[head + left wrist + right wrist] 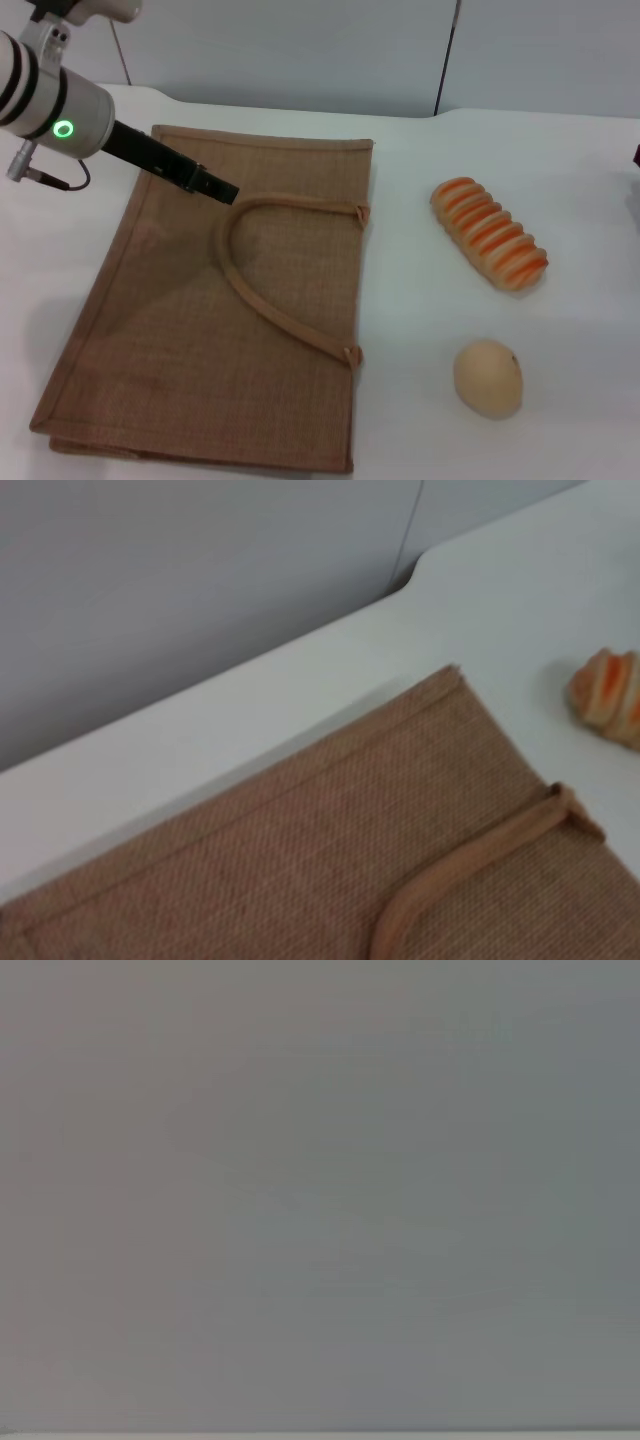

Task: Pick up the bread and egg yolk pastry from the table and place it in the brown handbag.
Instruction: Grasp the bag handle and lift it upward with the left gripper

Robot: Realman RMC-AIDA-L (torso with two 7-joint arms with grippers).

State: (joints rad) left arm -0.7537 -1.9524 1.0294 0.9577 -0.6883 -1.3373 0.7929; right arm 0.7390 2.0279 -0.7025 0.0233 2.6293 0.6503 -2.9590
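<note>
- Nearest to the camera lies the brown handbag (200,330), flat on its side on the table (420,440), with one strap handle (270,290) arching over its upper face.
- Because the handbag lies flat and its mouth looks closed along the trimmed edge beside the food, I judge that somebody must lift or spread this edge before anything can go inside.
- Above the far part of the handbag hangs the left claw (215,188), a dark thin tip just beside the top of the strap handle; I cannot tell if its fingers are spread or pressed together.
- I think it is placed there in order to take the strap or the edge and open the bag, but this is only my guess.
- Beyond the handbag's strap side, well apart from it, rests the bread (490,235), lying slantwise; the left wrist view catches only one end of it (610,698).
- Nearer than the bread, also apart from the handbag, sits the egg yolk pastry (488,377). Both are untouched, so the task is at its very start.
- Of the right claw nothing shows; its wrist view gives only a plain grey field.
- White and smooth is the table around the handbag, with a rounded far corner, and behind it stands a pale grey wall (200,580).
</note>
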